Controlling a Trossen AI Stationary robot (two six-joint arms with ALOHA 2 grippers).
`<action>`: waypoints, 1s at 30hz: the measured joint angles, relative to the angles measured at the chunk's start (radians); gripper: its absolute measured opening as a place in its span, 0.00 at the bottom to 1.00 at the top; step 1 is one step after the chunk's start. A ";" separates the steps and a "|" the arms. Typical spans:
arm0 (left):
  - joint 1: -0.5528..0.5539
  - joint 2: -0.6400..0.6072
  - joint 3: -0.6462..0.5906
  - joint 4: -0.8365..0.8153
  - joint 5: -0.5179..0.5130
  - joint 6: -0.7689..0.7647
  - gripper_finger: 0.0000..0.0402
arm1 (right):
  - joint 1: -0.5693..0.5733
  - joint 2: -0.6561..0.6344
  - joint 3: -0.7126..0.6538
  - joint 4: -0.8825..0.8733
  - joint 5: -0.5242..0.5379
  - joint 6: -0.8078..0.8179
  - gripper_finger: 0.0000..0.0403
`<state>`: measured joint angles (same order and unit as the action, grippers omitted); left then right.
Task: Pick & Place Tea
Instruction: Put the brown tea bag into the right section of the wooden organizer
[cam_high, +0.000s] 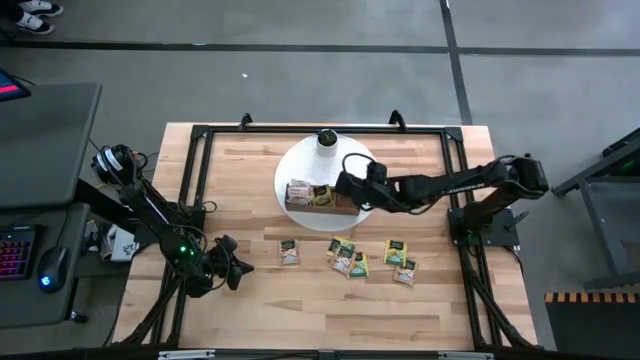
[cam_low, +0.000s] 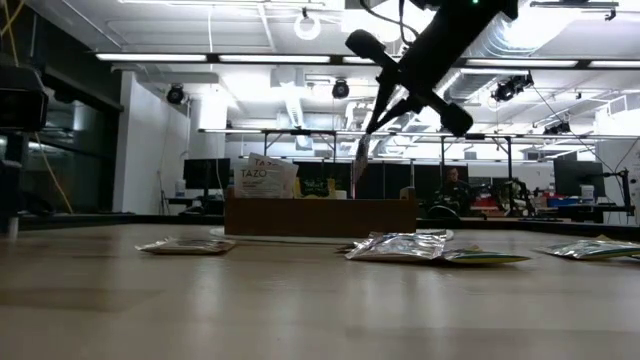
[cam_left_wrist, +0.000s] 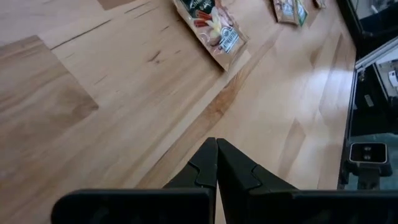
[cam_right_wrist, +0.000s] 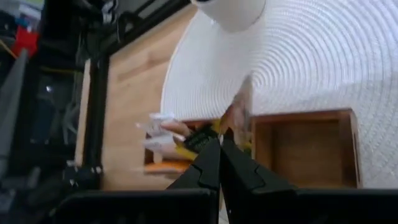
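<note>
The right gripper (cam_high: 345, 186) hangs over the tray (cam_high: 345, 208), its jaws pinched on a sachet (cam_right_wrist: 241, 112) that hangs from the tips over the middle compartment; the print on that sachet is too blurred to read, and in the high view the gripper covers it; from the low view it shows only as a thin edge-on strip (cam_low: 358, 165) above the tray's front wall (cam_low: 320, 215). The tray sits on a white mat (cam_high: 300, 165), partly hidden under the arm; a white cylinder (cam_high: 327, 143) stands at the mat's far edge, cut off in the right wrist view. One end compartment holds upright sachets, one of them reading "TAZO" (cam_low: 264, 178); the end compartment on the other side shows bare.

More sachets lie flat on the table (cam_high: 250, 310) in front of the mat; their labels cannot be read. The left gripper (cam_high: 240, 269) waits near the table's left front, jaws pressed together on nothing, with one sachet (cam_left_wrist: 214, 30) just ahead, its text too small to make out.
</note>
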<state>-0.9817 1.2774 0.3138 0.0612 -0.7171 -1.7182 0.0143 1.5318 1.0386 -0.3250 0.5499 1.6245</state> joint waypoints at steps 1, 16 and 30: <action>0.000 0.000 0.000 0.000 -0.001 -0.012 0.00 | -0.007 -0.001 0.006 0.001 0.001 0.001 0.00; 0.000 0.000 0.000 0.000 -0.021 -0.099 0.00 | 0.003 -0.002 0.042 -0.167 0.018 0.174 0.00; 0.000 0.000 0.000 0.000 -0.013 -0.176 0.00 | 0.022 -0.002 0.042 -0.302 -0.091 0.253 0.00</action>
<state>-0.9813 1.2774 0.3138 0.0616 -0.7303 -1.8937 0.0360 1.5295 1.0801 -0.6273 0.4589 1.8778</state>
